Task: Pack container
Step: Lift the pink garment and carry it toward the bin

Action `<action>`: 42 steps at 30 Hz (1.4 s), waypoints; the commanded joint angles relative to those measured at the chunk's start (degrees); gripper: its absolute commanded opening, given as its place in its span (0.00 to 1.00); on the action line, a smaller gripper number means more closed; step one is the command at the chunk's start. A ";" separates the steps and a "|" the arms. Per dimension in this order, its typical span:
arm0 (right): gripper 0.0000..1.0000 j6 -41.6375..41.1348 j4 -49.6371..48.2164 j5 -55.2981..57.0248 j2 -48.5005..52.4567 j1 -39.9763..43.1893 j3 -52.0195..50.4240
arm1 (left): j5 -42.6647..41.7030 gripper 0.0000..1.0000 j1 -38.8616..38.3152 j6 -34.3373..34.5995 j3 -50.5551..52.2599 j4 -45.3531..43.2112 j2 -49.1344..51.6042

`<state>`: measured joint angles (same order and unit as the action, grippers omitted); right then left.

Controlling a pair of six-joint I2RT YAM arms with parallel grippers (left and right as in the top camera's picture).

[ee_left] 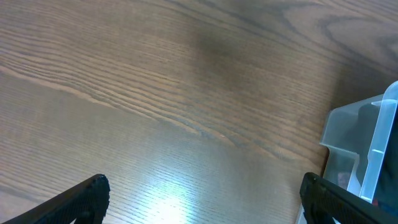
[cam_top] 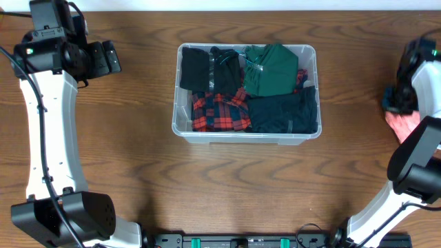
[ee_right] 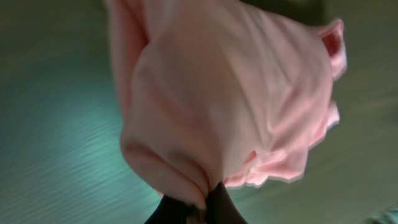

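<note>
So we've got the right gripper pinching a crumpled pink cloth, the clear rectangular plastic container dead centre to its left, long axis left-right, and the left gripper spread wide, empty.

- Left arm is extending along the left edge of the table, from the near-left corner to the far-left corner.
- Left gripper is pointing rightward, its fingers standing wide apart with nothing between them.
- Right arm is reaching from the near-right corner along the right edge.
- Right gripper is pinching the bunched end of a pink cloth, which is hanging from its fingertips.
</note>
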<state>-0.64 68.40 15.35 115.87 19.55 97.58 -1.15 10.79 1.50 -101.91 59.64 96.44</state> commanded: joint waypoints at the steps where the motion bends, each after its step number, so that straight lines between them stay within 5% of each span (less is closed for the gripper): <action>1: 0.01 -3.82 3.72 -18.51 -1.33 -0.70 7.43 | 0.11 0.98 0.17 0.11 -0.70 0.15 -0.26; 6: 0.01 -3.32 7.63 -43.45 -5.64 -1.18 13.75 | 0.11 0.98 0.17 0.11 -0.70 0.15 -0.26; 10: 0.01 -3.50 7.34 -50.14 -12.33 -2.34 15.15 | 0.11 0.98 0.17 0.11 -0.70 0.15 -0.26; 26: 0.01 -20.24 -7.34 -50.31 -41.79 -10.21 15.28 | 0.11 0.98 0.17 0.11 -0.70 0.15 -0.26; 42: 0.01 -25.53 -16.02 -37.59 -31.71 -41.79 15.10 | 0.11 0.98 0.17 0.11 -0.70 0.15 -0.26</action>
<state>-24.73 54.30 -26.68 81.62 -17.26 112.46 -1.15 10.79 1.50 -101.91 59.64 96.44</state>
